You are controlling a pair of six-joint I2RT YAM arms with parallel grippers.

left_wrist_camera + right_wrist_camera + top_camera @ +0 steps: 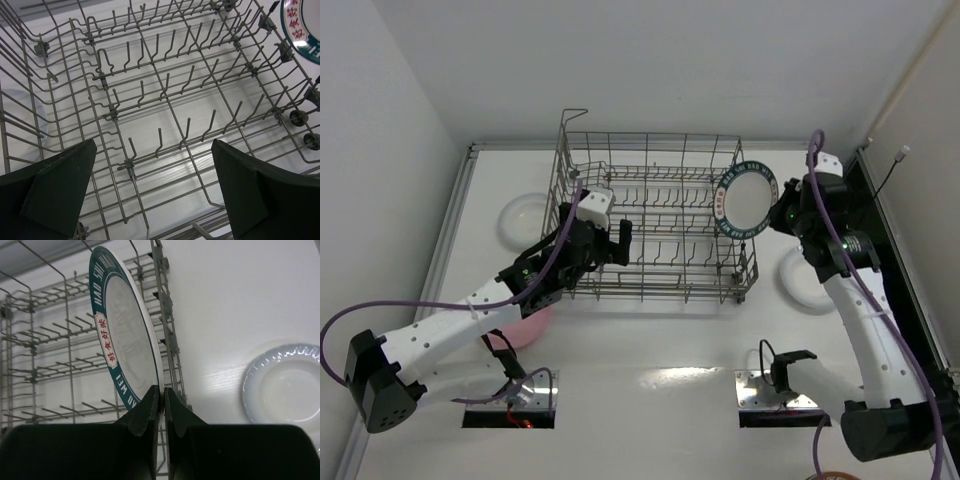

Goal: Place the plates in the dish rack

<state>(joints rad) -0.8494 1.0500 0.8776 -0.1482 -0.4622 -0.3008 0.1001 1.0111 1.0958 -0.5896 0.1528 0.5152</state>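
Note:
The grey wire dish rack [650,225] stands mid-table, with no plate standing in its tines. My right gripper [782,212] is shut on the rim of the teal-rimmed plate [747,198], holding it upright above the rack's right end; the plate [122,335] and pinching fingers [161,407] show in the right wrist view. My left gripper [610,243] is open and empty over the rack's left part, its fingers [55,187] above the tines [165,135]. A plain white plate [525,220] lies left of the rack, another [808,278] lies to its right. The pale pink plate [525,330] lies under my left arm.
The white plate also shows on the table in the right wrist view [285,390]. The rack's tall right wall [165,315] stands just behind the held plate. A black strip [905,260] runs along the table's right edge. Two mounting plates [775,400] sit at the near edge.

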